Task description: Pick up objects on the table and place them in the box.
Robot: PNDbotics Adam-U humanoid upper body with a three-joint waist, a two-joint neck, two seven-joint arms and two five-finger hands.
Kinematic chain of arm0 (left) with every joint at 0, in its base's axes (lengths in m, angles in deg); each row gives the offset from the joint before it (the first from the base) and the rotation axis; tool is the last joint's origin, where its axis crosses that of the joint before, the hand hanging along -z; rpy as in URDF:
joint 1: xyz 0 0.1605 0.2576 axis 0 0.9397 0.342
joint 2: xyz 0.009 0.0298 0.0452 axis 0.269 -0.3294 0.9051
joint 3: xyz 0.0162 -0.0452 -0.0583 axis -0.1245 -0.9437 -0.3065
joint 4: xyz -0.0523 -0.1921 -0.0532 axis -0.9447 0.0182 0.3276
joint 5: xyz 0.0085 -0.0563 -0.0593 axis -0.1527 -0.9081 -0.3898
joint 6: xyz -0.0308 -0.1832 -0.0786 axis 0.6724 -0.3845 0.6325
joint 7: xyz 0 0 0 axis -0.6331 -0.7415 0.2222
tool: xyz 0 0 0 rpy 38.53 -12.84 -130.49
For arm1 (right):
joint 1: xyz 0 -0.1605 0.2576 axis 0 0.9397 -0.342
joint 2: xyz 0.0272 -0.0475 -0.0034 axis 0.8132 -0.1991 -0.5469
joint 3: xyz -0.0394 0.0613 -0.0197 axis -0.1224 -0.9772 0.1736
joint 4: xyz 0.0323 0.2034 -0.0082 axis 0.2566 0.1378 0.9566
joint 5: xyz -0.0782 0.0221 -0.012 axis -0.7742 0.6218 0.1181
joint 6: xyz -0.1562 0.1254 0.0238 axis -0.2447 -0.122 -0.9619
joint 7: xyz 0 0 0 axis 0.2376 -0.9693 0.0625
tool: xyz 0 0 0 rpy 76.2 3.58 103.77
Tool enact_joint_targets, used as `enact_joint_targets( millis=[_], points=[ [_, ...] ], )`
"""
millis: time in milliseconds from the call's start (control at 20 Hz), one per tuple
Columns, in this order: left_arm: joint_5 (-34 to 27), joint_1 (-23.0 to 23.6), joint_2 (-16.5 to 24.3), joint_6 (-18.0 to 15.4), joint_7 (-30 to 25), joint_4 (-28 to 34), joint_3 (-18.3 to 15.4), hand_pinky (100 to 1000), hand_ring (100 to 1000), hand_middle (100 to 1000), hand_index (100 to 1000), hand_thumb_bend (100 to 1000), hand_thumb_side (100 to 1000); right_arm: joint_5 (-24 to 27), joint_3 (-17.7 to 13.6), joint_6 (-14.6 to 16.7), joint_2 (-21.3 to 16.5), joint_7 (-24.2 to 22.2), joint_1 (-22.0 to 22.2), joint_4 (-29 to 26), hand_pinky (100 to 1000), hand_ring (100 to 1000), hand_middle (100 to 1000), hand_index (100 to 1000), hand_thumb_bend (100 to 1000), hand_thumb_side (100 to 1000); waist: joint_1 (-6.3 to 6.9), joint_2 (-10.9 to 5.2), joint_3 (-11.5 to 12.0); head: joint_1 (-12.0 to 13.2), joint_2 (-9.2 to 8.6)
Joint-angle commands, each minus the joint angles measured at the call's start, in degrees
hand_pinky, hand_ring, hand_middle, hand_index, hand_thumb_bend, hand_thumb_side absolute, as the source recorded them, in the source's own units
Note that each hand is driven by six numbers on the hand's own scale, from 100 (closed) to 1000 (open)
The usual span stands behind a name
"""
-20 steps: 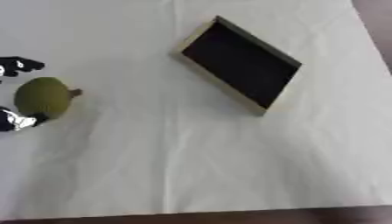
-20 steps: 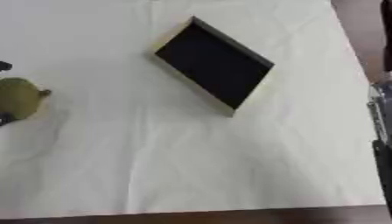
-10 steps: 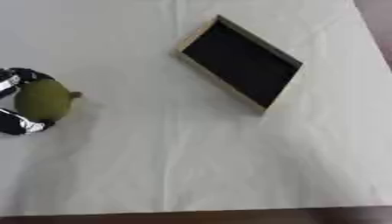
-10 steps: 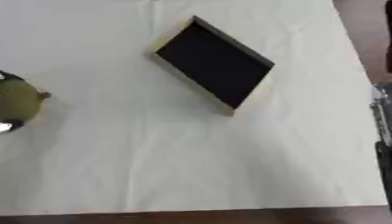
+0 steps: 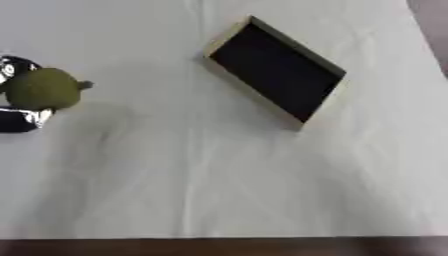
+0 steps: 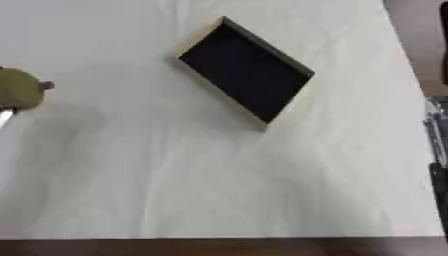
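A green pear-like fruit (image 5: 44, 89) with a short stem is held at the far left, and a faint shadow lies on the cloth below it. My left hand (image 5: 19, 119) is curled round it, black and silver fingers showing above and below the fruit at the view's edge. The box (image 5: 276, 72), shallow with a pale wooden rim and a black inside, lies turned diagonally at the upper middle, well to the right of the fruit. Part of my black and silver right hand (image 6: 437, 145) shows at the right edge, in my right eye's view only.
A white cloth (image 5: 219, 175) covers the table. Its front edge runs along the bottom, with dark floor beyond. The table's right edge shows at the upper right corner.
My left hand has closed round the fruit and carried it up and slightly left. The box has stayed where it lay.
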Motion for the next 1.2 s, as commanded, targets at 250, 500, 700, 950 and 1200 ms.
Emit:
enact_joint_targets(
  millis=[250, 500, 700, 950, 1200],
  points=[
    [-0.17, -4.87, 1.48, -0.91, 1.8, 7.95, -0.68, 641, 648, 574, 676, 100, 100, 0.27, -0.3, 0.04, -0.9, 0.2, -0.57, -1.21, 843, 706, 632, 726, 100, 632, 0.3, -1.87, -0.01, 0.5, -0.08],
    [4.55, -18.03, -6.22, -3.74, -1.13, 5.72, 4.82, 635, 630, 556, 661, 100, 100, 0.41, -0.09, 0.36, -0.84, -0.08, -1.11, -1.21, 842, 705, 632, 726, 100, 619, 0.32, -2.74, -0.28, 0.96, 0.45],
    [10.31, -23.63, -13.58, -6.01, -1.86, 0.93, 7.72, 630, 619, 543, 651, 100, 100, 0.65, 0.13, 0.64, -0.3, -0.27, -1.85, -1.21, 842, 705, 633, 727, 100, 614, 0.02, -2.8, -1.01, 1.0, 0.54],
    [19.15, -27.76, -21.14, -8.92, 0.23, -5.85, 9.84, 631, 613, 532, 641, 100, 100, 1.29, 0.71, 0.94, 1.22, -0.7, -3.45, -1.21, 842, 705, 634, 727, 100, 609, -0.83, -2.41, -2.67, 1.46, 0.12],
    [26.31, -30.71, -26.85, -11.04, 2.95, -14.1, 9.84, 627, 612, 532, 639, 100, 100, 2.36, 1.47, 1.36, 4.04, -1.62, -5.79, -1.21, 841, 703, 633, 727, 100, 601, -2.37, -1.96, -5.33, 4.12, -0.61]
  ],
)
